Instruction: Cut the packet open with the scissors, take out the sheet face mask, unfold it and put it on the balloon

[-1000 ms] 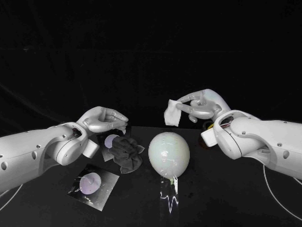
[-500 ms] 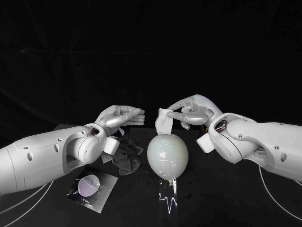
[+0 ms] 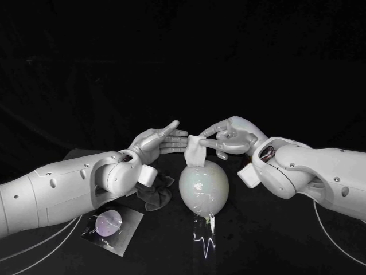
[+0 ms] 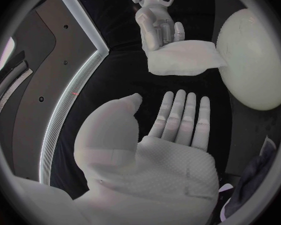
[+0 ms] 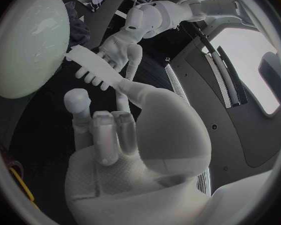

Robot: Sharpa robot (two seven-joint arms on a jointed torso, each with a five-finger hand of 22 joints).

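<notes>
**Folded mask hangs from the right hand at the balloon's far end**

The sheet face mask (image 3: 195,152) is a thin, matte white sheet, folded into a narrow strip; the right hand (image 3: 229,137) pinches its upper end between thumb and fingers, and it hangs with its long axis near upright; its lower end reaches the far end of the balloon (image 3: 203,188), and in the left wrist view a corner of the sheet (image 4: 181,58) appears to touch the balloon's skin (image 4: 253,60); the right wrist view shows the sheet nearly edge-on (image 5: 93,67).

The balloon is egg-shaped, pale and glossy, lying on the black table (image 3: 265,240), whose surface reflects it; its long axis runs away from the robot, narrow end nearest the robot.

The left hand (image 3: 162,141) holds nothing; its fingers are straight and close together, thumb apart, palm flat, fingertips pointing at the mask and just beside it; the left wrist view shows a dark gap between those fingertips (image 4: 178,105) and the sheet.

The packet (image 3: 109,224) lies flat near the robot, under the left arm; it is a squarish, shiny foil piece with a pale round print; no writing can be read; a crumpled dark cloth (image 3: 156,193) lies just beside the balloon.
</notes>
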